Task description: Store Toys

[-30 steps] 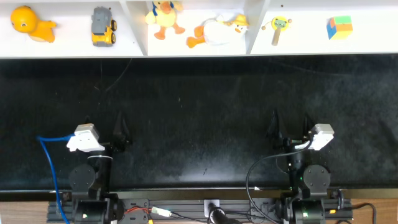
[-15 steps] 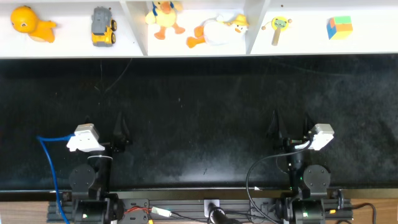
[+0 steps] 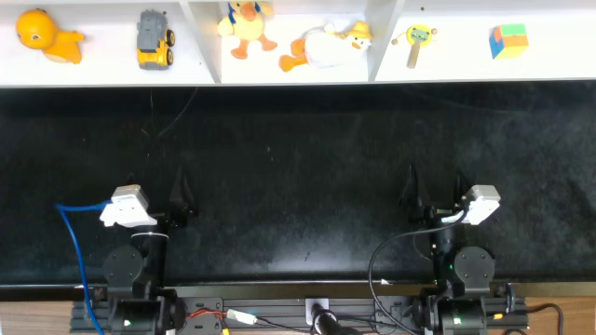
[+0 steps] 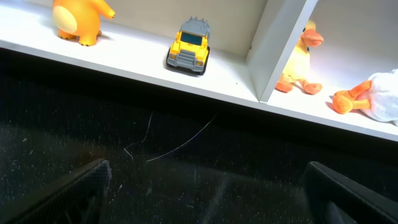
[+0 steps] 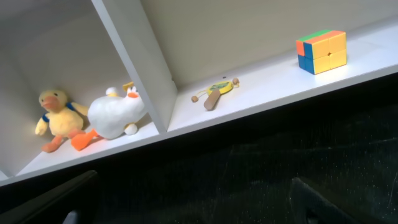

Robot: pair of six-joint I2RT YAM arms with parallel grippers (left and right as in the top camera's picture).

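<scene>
- My left claw [image 3: 155, 183] and right claw [image 3: 434, 181] are both spread wide, well short of the shelf [image 3: 298, 76].
- A black table [image 3: 298, 158] runs up to the shelf.
- Shelf's left bay: orange figure [image 3: 47, 35], yellow truck [image 3: 154, 42].
- Middle bay: yellow plush duck [image 3: 247, 26], white plush duck [image 3: 326, 46].
- Right bay: wooden rattle [image 3: 416, 42], coloured cube [image 3: 508, 40].

White shelf [image 3: 102, 73] — ducks [image 3: 247, 23], truck [image 3: 154, 40], rattle [image 3: 416, 42], cube [image 3: 508, 41]

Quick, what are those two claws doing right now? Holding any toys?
Left gripper: open, holding nothing.
Right gripper: open, holding nothing.
</scene>
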